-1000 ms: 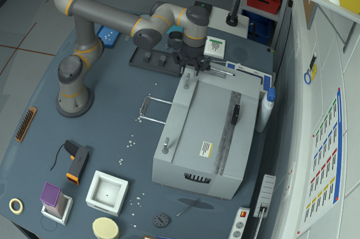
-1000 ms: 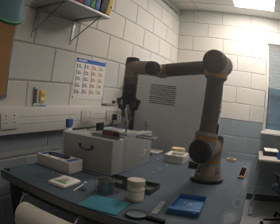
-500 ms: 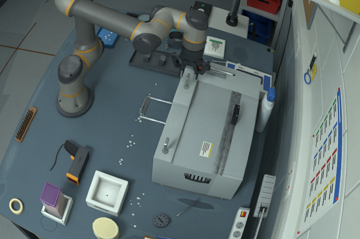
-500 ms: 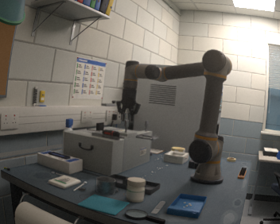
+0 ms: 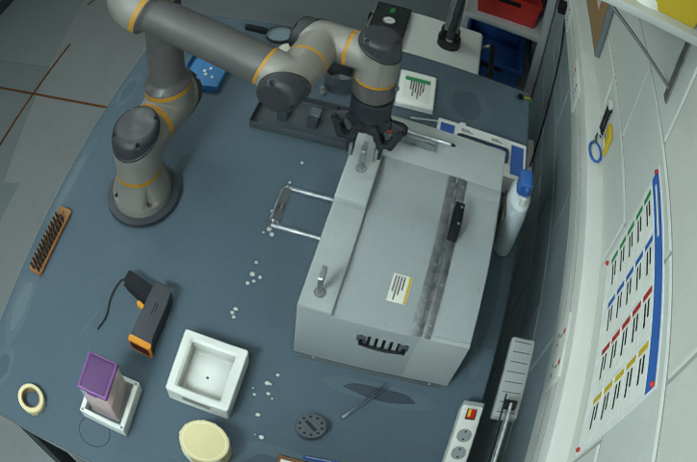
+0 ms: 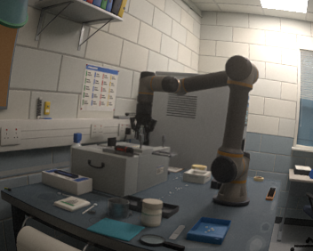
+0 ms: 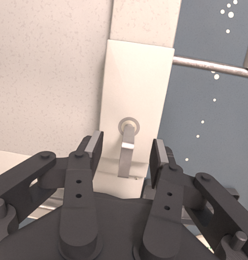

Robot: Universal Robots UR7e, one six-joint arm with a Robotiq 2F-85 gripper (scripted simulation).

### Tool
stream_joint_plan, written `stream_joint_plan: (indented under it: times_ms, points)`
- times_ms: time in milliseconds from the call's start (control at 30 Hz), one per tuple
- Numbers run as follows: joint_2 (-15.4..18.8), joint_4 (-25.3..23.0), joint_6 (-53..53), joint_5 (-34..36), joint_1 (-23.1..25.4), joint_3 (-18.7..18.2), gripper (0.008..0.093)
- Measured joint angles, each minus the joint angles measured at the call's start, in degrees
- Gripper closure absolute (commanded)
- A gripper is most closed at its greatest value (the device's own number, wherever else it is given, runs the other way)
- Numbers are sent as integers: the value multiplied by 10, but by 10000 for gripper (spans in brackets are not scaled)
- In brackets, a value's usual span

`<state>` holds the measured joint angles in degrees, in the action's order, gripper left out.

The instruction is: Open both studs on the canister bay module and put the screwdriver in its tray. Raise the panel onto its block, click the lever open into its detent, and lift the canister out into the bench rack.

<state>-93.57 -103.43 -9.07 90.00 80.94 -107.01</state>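
Observation:
The grey canister bay module [image 5: 398,261] sits at the right of the bench, its hinged panel [image 5: 398,239] lying flat. Two winged studs stand on the strip along its left edge. The far stud [image 5: 363,155] [image 7: 127,147] is at the back corner and the near stud [image 5: 320,281] is toward the front. A wire handle [image 5: 292,212] sticks out from the module's left side. A white rack [image 5: 208,371] sits at the front of the bench. My gripper [image 5: 368,143] [image 7: 126,157] hovers over the far stud, whose wing lies between the fingers. It is open and holds nothing.
Behind the module lie a dark tray [image 5: 300,121], a white card [image 5: 415,91] and a slim tool [image 5: 431,140]. A spray bottle [image 5: 516,212] stands against the module's right side. A scanner [image 5: 148,318], a purple block [image 5: 103,384] and tweezers [image 5: 363,402] lie near the front edge.

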Motion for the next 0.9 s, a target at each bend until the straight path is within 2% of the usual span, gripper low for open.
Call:
stream_joint_plan:
  times_ms: [467,900]
  points:
    - [0,-2,0,0,0,-1,534]
    - [0,-2,0,0,0,-1,784]
